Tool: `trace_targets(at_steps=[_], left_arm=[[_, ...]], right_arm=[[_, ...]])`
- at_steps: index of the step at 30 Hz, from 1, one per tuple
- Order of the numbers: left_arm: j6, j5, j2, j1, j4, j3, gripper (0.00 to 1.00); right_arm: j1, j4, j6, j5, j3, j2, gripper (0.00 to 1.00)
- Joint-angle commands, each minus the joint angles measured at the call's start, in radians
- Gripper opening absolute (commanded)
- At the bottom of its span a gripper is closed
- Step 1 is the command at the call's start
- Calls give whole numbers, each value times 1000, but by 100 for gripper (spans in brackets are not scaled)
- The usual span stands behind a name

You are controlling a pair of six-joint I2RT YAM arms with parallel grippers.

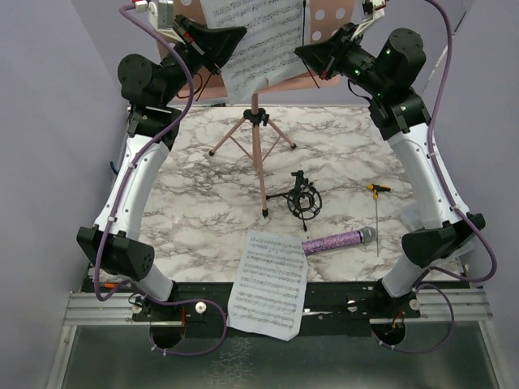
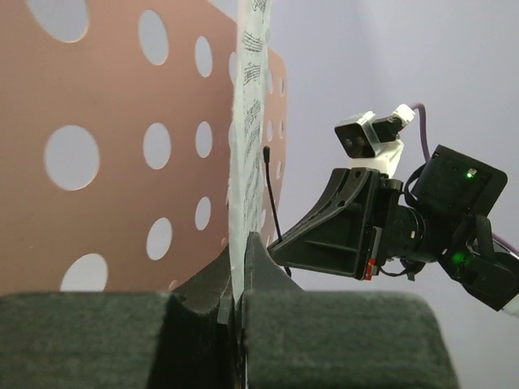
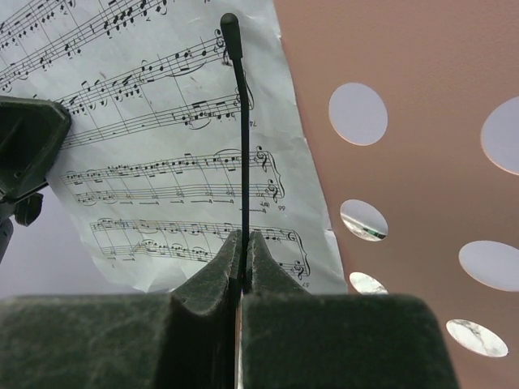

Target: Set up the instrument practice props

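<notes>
my left gripper [image 2: 238, 267] is clamped on the left edge of the sheet [image 1: 259, 40], which stands against the pink desk of the stand [image 1: 332, 18] at the far end of the table [image 1: 195, 203]. the right gripper [image 3: 243, 243] is pinched shut on the thin black wire [image 3: 243, 146], the page retainer that crosses the sheet's right side.

the sheet is light and floppy. it will buckle if i push it and tear if i pull against the wire, so an edge hold like this one is right, with short, slow moves. the wire looks springy, and i judge it will snap back onto the page when let go, so i want the page squared first. the stand is tall on thin tripod legs and probably tips easily, so any side load from either arm is a risk.

a spare sheet [image 1: 268, 284] lies at the near edge, partly hanging off, which leaves a free edge to pinch. the mic [image 1: 339, 241] lies just beside it. it is round and glittery and likely to roll, so i would take it across the body. the mount [image 1: 303, 198] sits near the stand's front leg, and a screwdriver [image 1: 378, 211] lies to the right.

the marble-look top seems smooth and slick. plain lilac walls [image 1: 49, 121] close in on both sides, so elbow room is tight.
</notes>
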Motion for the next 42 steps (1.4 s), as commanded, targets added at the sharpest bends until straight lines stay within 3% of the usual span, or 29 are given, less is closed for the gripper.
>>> trace_targets(at_steps=[1,20,32,42], left_arm=[[28,-12,16,-29,20,39,0],[208,-50,141,-157,-139,213,0],[206,-60,233,-181,-197,331,0],[213,-75,231,-195,-197,307,0]], right_arm=[[-7,50,-22,-19,-35,-42,0],[-7,127,-32,-46,-141,-98,0],[-7,148,-32,-40,-170,-122,0],[-7,147,-32,-38,-179,-121,0]])
